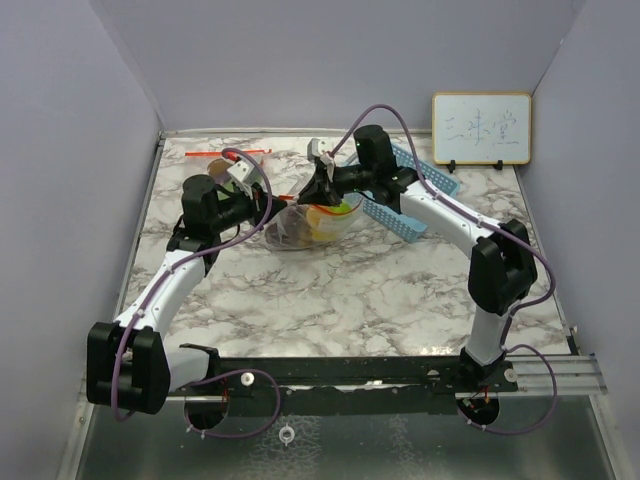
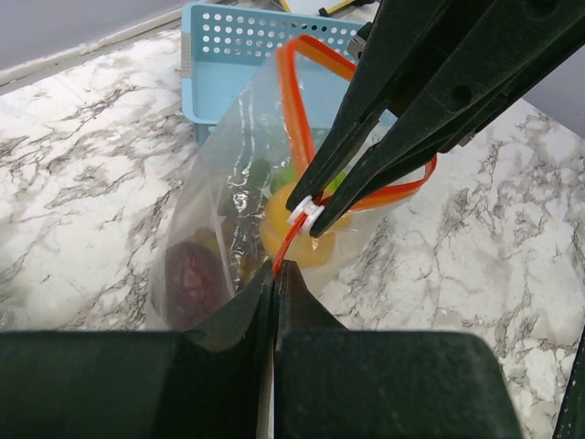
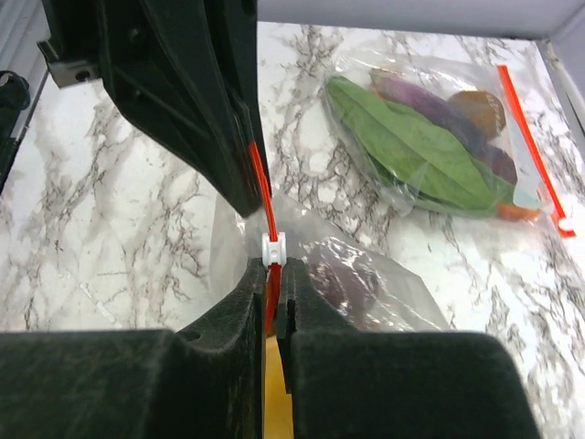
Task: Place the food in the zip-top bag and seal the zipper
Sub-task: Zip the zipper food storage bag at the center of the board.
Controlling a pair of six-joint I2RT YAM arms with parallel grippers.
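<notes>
Just left of the blue basket (image 2: pixel 247 46): zip-top bag (image 2: pixel 219 183), food (image 2: pixel 279 233) inside (yellow, purple, green). Clamped at its zipper end by left gripper (image 2: pixel 276 267), at the slider (image 2: pixel 304 216) by right gripper (image 3: pixel 271 274). Could lose the slider or jam it if pulled askew.

White marble-patterned surface (image 1: pixel 350 290) with grey veins beneath the right gripper (image 1: pixel 320 192), plain pale lavender walls (image 1: pixel 300 60) behind it and on both sides, small wood-framed whiteboard (image 1: pixel 481 128) with faint writing standing well off to its right at the far edge, even soft light
</notes>
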